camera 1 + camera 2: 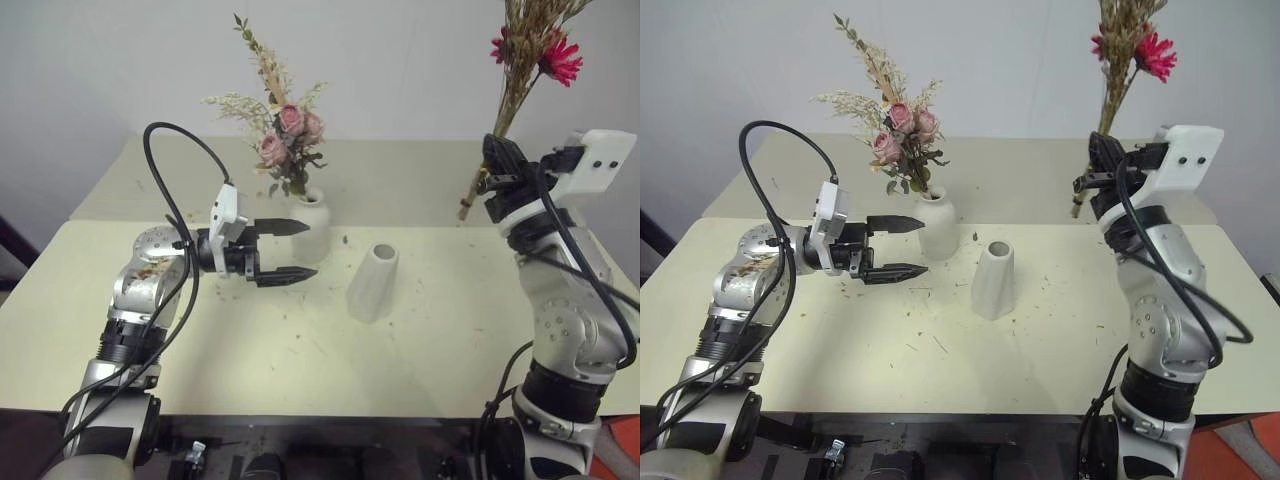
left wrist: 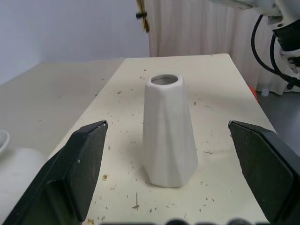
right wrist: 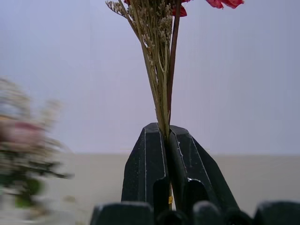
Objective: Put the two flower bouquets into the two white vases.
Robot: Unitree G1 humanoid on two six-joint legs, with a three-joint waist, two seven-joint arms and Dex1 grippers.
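1. Flowers first, head cameras: the rose bunch (image 1: 285, 130) already stands in the round vase (image 1: 312, 225), well back from the table's (image 1: 300, 350) front edge and about midway across. The cone vase (image 1: 373, 283) stands empty just to its right, a bit nearer the front edge. Bits of dried stem are scattered all over the tabletop.
2. Same views: the right gripper (image 1: 497, 175) is up in the air over the table's right side, fingers clamped on the grass bunch (image 1: 530, 50), red daisies on top. The left gripper (image 1: 285, 250) hangs level in front of the round vase, fingers wide apart, holding nothing.
3. Left wrist camera: cone vase (image 2: 168, 131) upright between the two spread fingers (image 2: 77, 168), touching neither.
4. Right wrist camera: fingers pressed together on the stems of the grass bunch (image 3: 161, 70). Rose bunch is a blur off to the side.
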